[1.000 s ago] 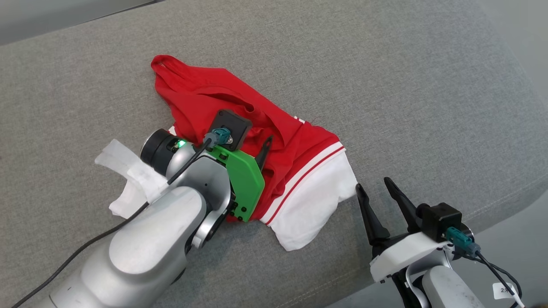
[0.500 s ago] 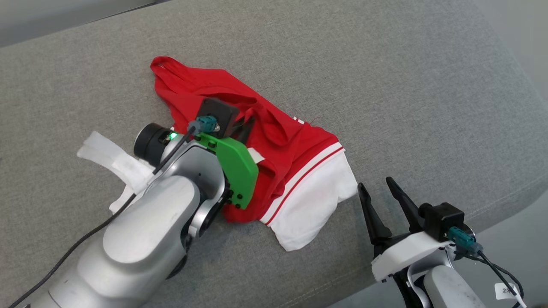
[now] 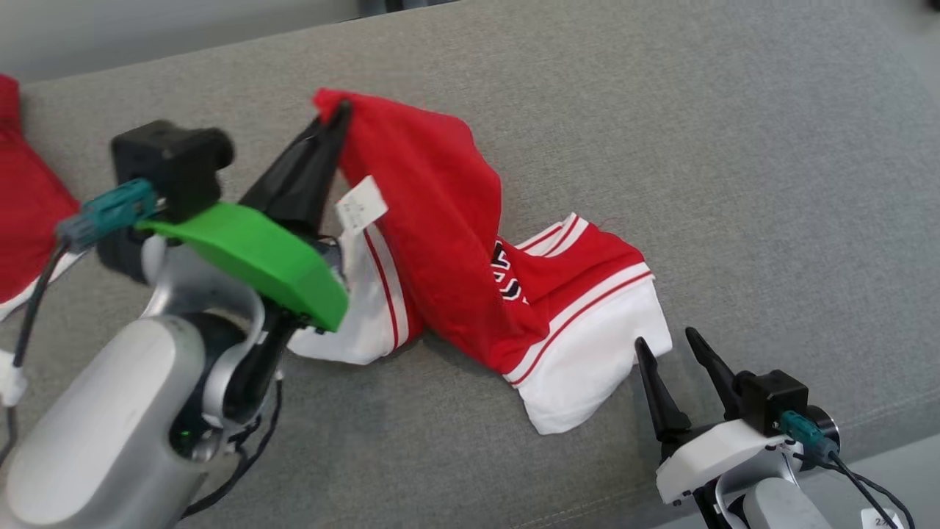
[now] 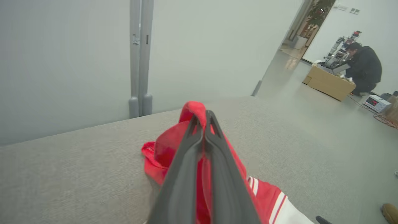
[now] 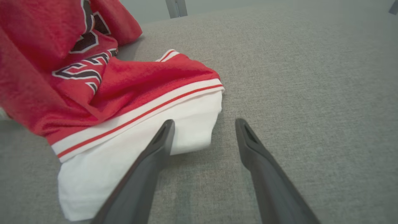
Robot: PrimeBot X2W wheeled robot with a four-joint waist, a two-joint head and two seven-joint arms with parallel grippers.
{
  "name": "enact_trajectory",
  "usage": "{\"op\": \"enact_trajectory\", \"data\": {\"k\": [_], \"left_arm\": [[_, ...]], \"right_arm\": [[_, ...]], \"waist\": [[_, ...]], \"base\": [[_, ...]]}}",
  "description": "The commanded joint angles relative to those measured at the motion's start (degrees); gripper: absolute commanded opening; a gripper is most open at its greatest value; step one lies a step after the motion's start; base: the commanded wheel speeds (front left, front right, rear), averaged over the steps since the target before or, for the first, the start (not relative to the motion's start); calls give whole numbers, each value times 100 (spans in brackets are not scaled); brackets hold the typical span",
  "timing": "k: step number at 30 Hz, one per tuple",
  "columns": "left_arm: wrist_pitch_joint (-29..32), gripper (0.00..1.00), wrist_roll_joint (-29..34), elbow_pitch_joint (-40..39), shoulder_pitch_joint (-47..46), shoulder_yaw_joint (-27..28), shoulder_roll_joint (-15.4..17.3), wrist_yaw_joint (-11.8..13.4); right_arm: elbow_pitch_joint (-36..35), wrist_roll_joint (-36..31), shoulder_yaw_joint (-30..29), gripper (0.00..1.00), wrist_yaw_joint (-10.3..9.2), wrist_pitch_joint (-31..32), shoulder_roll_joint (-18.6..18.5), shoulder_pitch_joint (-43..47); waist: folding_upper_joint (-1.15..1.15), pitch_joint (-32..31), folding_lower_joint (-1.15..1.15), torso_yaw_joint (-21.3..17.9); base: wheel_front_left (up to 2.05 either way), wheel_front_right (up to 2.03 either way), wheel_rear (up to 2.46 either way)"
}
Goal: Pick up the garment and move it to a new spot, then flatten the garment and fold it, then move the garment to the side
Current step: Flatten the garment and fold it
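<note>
- The left pincer (image 3: 334, 117) was fully closed on a fold of red cloth at one end of the garment (image 3: 440, 220). It held that end clear of the grey upholstered surface (image 3: 734, 147).
- The garment, a red top with white banding, lay across the middle of the surface. Its gripped end stood toward the far edge on the left. Its white hem (image 3: 587, 367) rested flat close to the near edge on the right.
- The long axis therefore ran diagonally, from far left down to near right.
- The right pincer (image 3: 667, 339) stood wide open and empty, just beside the hem's right corner, with its fingers pointing toward the far edge.
- Judgement: the next move turns on that corner. It lay just ahead and slightly left of the right pincer, so the right arm was the nearer one to the free end. The left arm already had the opposite end.
- The head view alone showed the whole diagonal, a white label (image 3: 361, 206) hanging near the grip, and a second red item (image 3: 22, 184) at the surface's left edge.
- The left wrist view confirmed the grip, with both fingers pressed together and red cloth bulging over their tips. It also showed a person (image 4: 363, 67) crouched by a cardboard box (image 4: 329, 82) far across the room.
- The right wrist view showed the hem corner in line with the open gap, and black lettering (image 5: 84, 71) on the red panel. Whether a finger touched the cloth could not be told.
</note>
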Motion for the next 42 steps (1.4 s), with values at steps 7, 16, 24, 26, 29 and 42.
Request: {"op": "enact_trajectory", "data": {"k": [7,16,24,26,29,42], "left_arm": [[-1063,0,-633,303,2004,1234,584,641],[-2159,0,-1304,1438,4030,1774,140,536],[-2313,0,-1240,2079,4085,1388,-286,229],[-2343,45,-1180,2166,4020,1334,-329,210],[-2410,100,-1137,2248,3976,1278,-361,154],[-2797,100,-506,2347,4219,1912,-375,298]], "right_arm": [[33,-353,-114,100,0,-17,-19,170],[98,-411,-80,100,0,-17,-152,301],[107,-385,-62,100,0,-17,-226,329],[95,-387,-57,100,0,-17,-232,324],[18,-409,-79,100,0,-17,-270,305],[-925,-700,-735,100,0,-17,-563,573]], "waist": [[0,-365,0,897],[0,-531,0,1340],[0,-567,0,1551],[0,-573,0,1564],[0,-577,0,1545],[0,-653,0,1354]], "base": [[0,0,0],[0,0,0],[0,0,0],[0,0,0],[0,0,0],[0,0,0]]}}
